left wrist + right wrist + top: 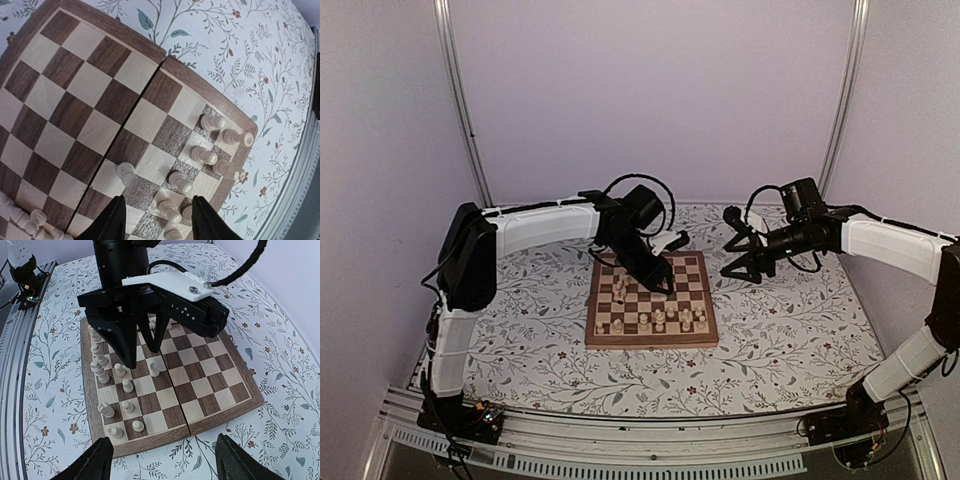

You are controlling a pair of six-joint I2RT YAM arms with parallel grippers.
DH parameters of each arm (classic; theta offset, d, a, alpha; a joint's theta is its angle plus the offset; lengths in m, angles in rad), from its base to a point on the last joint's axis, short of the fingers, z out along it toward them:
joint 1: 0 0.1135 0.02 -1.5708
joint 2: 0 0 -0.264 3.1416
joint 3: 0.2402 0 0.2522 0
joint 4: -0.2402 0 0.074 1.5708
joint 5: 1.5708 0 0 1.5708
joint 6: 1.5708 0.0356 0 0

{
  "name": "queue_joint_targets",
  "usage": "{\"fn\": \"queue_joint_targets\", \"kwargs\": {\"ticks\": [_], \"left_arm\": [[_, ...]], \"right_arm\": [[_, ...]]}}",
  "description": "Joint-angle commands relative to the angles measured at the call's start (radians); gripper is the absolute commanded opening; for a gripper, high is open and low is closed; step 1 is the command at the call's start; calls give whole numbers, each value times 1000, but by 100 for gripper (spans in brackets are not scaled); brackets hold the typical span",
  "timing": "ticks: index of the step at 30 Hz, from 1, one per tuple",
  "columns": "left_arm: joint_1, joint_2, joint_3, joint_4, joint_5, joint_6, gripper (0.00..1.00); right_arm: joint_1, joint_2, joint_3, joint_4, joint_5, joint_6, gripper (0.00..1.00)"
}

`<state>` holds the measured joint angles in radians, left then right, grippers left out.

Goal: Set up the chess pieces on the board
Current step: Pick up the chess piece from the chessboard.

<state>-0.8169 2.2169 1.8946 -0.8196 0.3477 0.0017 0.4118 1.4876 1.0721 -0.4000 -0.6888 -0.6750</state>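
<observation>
Left gripper (159,200) hangs low over the chessboard (650,341). Its fingers are apart and clamp nothing I can make out. Pale wooden chess pieces (660,318) stand on the squares right beneath it, crowded toward the board's near rows and left side. One pawn-like piece (126,172) stands alone beside the centre fold, just outside one finger.

Right gripper (165,455) hovers off the board's right edge, above the floral table cover (770,330), with its jaws wide and empty.

I judge that a grasping step is in hand, with the fingers open and still on their way to a piece. The left arm should next go down with care and close on a piece, because neighbours stand close to both fingers and a sideways drift could topple them. Then it can carry that piece to its home square.
</observation>
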Motion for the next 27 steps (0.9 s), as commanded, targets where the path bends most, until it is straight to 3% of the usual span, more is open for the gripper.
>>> {"fn": "queue_joint_targets", "kwargs": {"ticks": [1,7,15,27], "left_arm": [[-1,36,51,27,-74,-32,47],[-3,63,59,50,-124,-45,41],[-17,107,77,52,-117,-51,41],[-19,78,80,20,-115,-45,14]], "right_arm": [[-1,7,-2,-13,0,-9,73],[-2,8,-2,-13,-2,-11,73],[-1,14,-2,-15,2,-15,73],[-2,18,-3,-14,1,-15,72]]}}
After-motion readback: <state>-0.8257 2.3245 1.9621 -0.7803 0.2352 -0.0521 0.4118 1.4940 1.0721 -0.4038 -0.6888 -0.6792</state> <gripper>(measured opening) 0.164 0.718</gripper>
